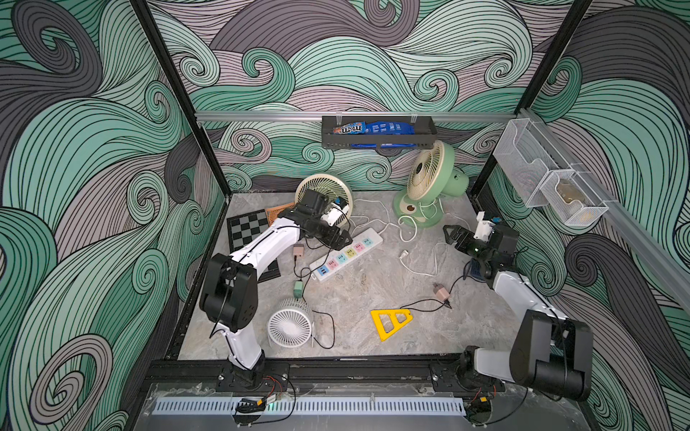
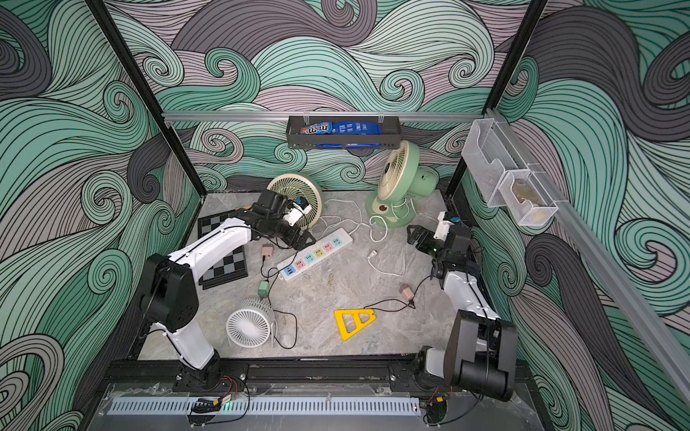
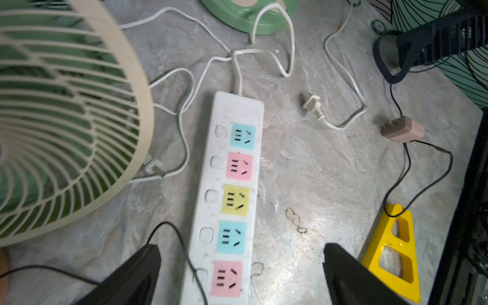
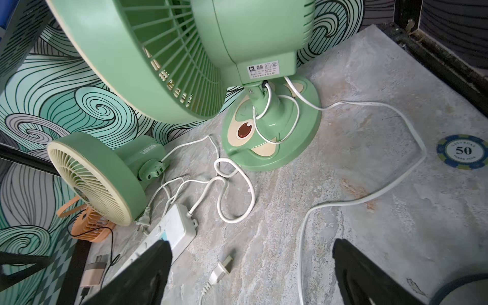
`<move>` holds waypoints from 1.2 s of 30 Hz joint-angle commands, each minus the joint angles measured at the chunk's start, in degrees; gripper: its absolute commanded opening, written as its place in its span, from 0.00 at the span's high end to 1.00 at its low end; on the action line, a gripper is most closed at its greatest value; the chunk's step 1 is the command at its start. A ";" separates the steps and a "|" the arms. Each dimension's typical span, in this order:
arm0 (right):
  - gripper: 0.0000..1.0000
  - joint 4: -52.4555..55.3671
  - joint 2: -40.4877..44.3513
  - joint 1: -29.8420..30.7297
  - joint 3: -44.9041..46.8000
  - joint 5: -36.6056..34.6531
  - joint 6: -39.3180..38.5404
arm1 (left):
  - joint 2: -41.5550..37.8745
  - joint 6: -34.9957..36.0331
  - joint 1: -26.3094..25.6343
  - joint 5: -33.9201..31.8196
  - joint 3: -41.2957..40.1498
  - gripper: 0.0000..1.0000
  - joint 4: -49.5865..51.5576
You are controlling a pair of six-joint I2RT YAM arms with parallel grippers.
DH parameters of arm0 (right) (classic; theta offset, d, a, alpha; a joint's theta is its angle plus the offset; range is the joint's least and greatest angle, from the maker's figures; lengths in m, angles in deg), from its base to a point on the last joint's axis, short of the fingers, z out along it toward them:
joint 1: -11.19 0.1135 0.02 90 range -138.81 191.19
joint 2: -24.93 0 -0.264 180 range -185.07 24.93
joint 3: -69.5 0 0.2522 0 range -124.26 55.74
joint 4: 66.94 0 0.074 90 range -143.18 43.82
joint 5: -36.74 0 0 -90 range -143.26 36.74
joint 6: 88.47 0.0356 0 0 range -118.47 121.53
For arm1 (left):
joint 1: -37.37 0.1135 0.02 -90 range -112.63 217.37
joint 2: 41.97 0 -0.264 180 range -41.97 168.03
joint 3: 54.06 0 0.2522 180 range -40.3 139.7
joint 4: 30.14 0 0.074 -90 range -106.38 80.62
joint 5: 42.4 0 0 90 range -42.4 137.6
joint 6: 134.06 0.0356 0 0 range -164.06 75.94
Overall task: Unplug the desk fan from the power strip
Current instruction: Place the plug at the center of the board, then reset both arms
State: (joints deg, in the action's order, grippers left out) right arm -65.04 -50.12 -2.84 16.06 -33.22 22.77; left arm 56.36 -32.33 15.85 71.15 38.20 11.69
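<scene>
A: Top view, hazards?
B: Power strip [image 1: 347,257] lay mid-table. Left gripper [image 1: 341,239] hovered over it, jaws wide, empty. Likely risk: a jaw dragging the loose plug [image 1: 403,255] and tipping the desk fan [image 1: 429,179].
A: L wrist?
B: Smooth white plastic bar; square pastel sockets, visible ones vacant.
A: R wrist?
B: Right gripper [image 4: 252,245] spread, empty. Plug flat-pinned.

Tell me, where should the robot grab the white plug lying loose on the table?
Probably take the white plug by its body, behind the prongs, coming straight down. It lies flat on the table, cord trailing off, so both sides are free to pinch.
</scene>
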 commanded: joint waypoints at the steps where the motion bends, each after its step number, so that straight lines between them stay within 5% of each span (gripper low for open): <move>1: 0.02 -3.96 0.48 3.48 1.39 -4.99 -3.93 | -5.57 -2.11 4.46 1.82 -7.01 0.01 -7.79; 13: 0.01 -19.35 -4.96 9.01 8.52 -9.99 -7.31 | -19.75 -6.15 25.79 5.06 -30.99 0.01 -24.58; 19: 0.01 -28.10 -6.84 13.04 12.24 -15.67 -11.74 | -22.60 -6.83 32.48 6.04 -44.62 0.01 -42.97; 33: 0.01 -44.03 -7.57 16.62 19.97 -21.58 -17.53 | -17.20 -13.48 33.81 6.51 -64.82 0.01 -90.58; 36: 0.01 -46.42 -7.23 17.42 21.07 -22.57 -18.94 | -9.69 -13.78 33.23 5.21 -67.02 0.01 -100.35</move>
State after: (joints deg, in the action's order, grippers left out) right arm -105.98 -57.46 13.89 36.28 -53.40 6.37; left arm 42.22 -44.64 49.29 75.67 -27.39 -74.62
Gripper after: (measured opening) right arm 0.990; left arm 0.987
